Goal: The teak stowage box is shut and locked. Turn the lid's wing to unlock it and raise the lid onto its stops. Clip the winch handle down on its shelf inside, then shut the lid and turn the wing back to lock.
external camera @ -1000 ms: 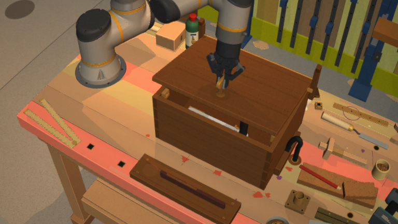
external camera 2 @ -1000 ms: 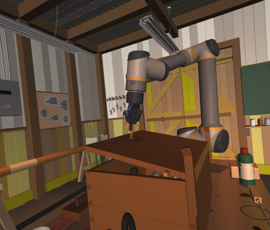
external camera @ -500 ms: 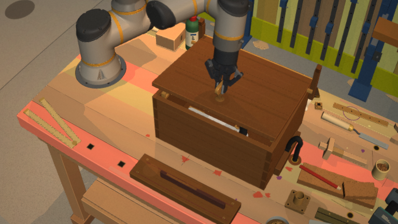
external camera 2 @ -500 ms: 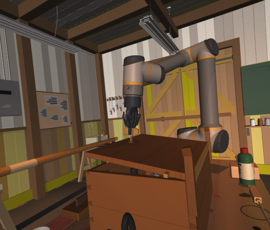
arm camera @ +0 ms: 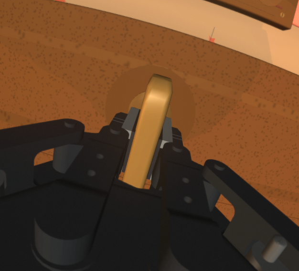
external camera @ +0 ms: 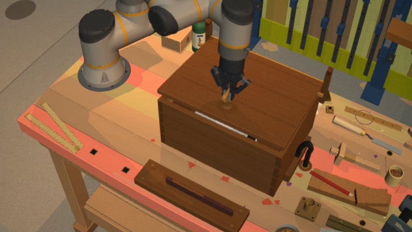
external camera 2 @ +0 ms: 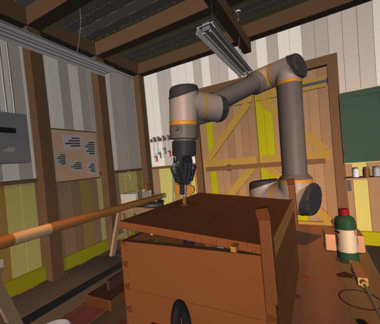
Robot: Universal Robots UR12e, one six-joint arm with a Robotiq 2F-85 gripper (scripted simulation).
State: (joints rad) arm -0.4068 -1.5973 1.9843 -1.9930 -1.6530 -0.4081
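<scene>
The teak lid (external camera: 243, 95) lies slightly ajar over the stowage box (external camera: 224, 147), a narrow slit showing along its front edge. Through the slit the pale winch handle (external camera: 224, 125) shows inside, mostly hidden. The brass wing (arm camera: 149, 128) stands upright on its round base near the lid's front edge (external camera: 225, 97) (external camera 2: 184, 189). The lid's stop posts (external camera 2: 266, 258) rise at the box's hinge side. My gripper (external camera: 230, 95) (external camera 2: 182, 188) (arm camera: 147, 139) points straight down on the lid and is closed around the wing.
The workbench (external camera: 100, 126) carries the box. A dark wooden tray (external camera: 191, 196) lies in front. A folding rule (external camera: 54, 126) is at the left. A green bottle (external camera 2: 346, 235) stands behind. Chisel (external camera: 364, 133), mallet and cork blocks (external camera: 349, 191) crowd the right.
</scene>
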